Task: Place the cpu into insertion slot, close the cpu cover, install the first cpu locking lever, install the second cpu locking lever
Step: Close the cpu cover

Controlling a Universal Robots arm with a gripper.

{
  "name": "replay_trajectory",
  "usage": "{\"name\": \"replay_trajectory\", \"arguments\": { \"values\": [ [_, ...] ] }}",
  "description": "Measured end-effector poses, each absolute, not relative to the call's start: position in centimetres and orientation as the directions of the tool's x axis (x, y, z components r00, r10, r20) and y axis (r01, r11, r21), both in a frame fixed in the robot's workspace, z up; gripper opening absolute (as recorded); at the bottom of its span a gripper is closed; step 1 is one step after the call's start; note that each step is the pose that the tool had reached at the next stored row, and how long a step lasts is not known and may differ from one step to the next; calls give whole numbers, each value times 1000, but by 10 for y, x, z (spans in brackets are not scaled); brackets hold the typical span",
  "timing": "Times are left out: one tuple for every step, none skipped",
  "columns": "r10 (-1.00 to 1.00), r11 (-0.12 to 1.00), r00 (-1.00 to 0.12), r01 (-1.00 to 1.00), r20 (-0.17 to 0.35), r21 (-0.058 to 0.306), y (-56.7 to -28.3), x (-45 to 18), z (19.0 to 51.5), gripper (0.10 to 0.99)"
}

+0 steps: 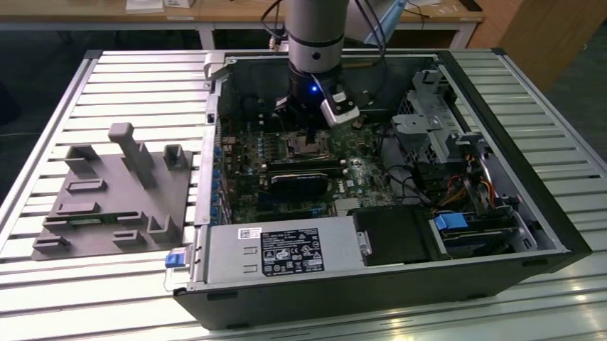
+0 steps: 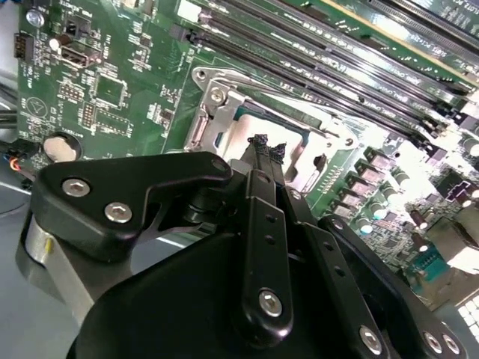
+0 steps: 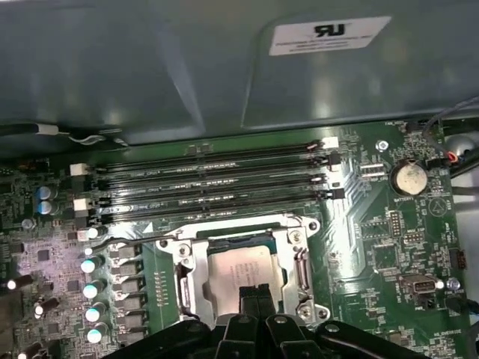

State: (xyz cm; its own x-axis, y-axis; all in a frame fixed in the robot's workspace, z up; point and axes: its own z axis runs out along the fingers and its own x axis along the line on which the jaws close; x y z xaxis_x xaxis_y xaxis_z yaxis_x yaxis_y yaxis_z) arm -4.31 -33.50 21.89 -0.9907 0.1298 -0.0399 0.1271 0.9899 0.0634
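The cpu (image 3: 241, 262), a dull silver square, lies in the insertion slot (image 1: 305, 148) on the green motherboard inside the open computer case. The silver cpu cover (image 3: 302, 263) lies flat around it, and the chip shows through its cut-out. A thin wire lever (image 3: 142, 241) runs along one side of the socket. My gripper (image 3: 256, 295) is shut with nothing between its fingers, its black tips right at the chip's edge. In the second wrist view the gripper (image 2: 268, 148) hangs just over the cover's frame (image 2: 213, 105). In the exterior view the gripper (image 1: 305, 131) hangs straight above the slot.
Black memory slots (image 3: 209, 179) run beside the socket, and a coin battery (image 3: 409, 178) sits close by. A black block (image 1: 298, 181), the power supply (image 1: 275, 252) and a drive cage (image 1: 436, 121) crowd the case. A grey fixture plate (image 1: 114, 192) lies at the exterior view's left.
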Motion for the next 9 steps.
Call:
{"name": "replay_trajectory", "arguments": {
  "values": [
    [130,990,-991,127,-40,63,-335,-44,219,106],
    [130,990,-991,127,-40,63,-335,-46,219,106],
    [130,990,-991,127,-40,63,-335,-48,219,106],
    [130,990,-991,127,-40,63,-335,-51,219,106],
    [130,990,-991,127,-40,63,-335,-53,218,106],
    [130,990,-991,127,-40,63,-335,-55,218,106],
    [130,990,-991,127,-40,63,-335,-57,218,106],
    [130,990,-991,127,-40,63,-335,-59,218,106],
    [130,990,-991,127,-40,63,-335,-60,218,106]
  ]
}}
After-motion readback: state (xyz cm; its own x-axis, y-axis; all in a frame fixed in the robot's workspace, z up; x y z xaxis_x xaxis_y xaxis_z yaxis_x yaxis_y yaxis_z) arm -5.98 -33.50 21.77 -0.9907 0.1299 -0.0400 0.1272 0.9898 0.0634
